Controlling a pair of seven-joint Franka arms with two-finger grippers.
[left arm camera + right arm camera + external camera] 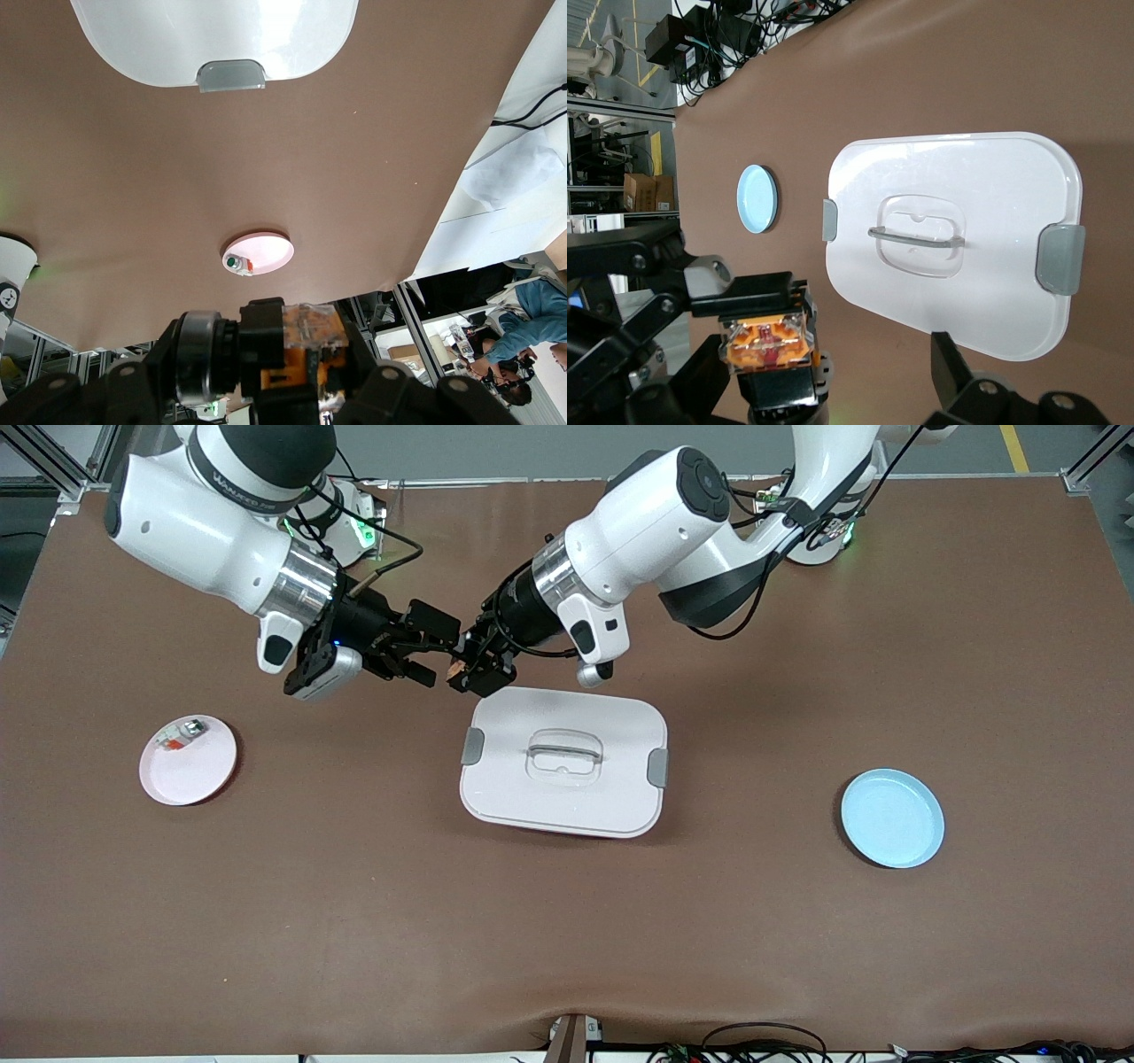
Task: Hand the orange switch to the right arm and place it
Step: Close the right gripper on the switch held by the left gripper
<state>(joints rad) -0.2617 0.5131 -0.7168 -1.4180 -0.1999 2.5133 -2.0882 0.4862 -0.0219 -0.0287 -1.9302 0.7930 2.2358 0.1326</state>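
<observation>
We are seeing the left gripper (468,666) clamping the orange switch (457,666) right between the right gripper's (429,646) spread-apart fingers, ready for closing.

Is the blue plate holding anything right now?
No. In the front view the blue plate shows only its bare inside, while the orange switch is up in the left gripper.

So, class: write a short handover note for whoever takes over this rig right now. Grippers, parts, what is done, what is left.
Left gripper: shut on the orange switch, in the air above the table, close to the white lidded box.
Right gripper: open, its fingers around the switch, not closed.
Done: switch lifted and brought to the meeting point.
Left: right gripper closes, left lets go, right places it.
</observation>
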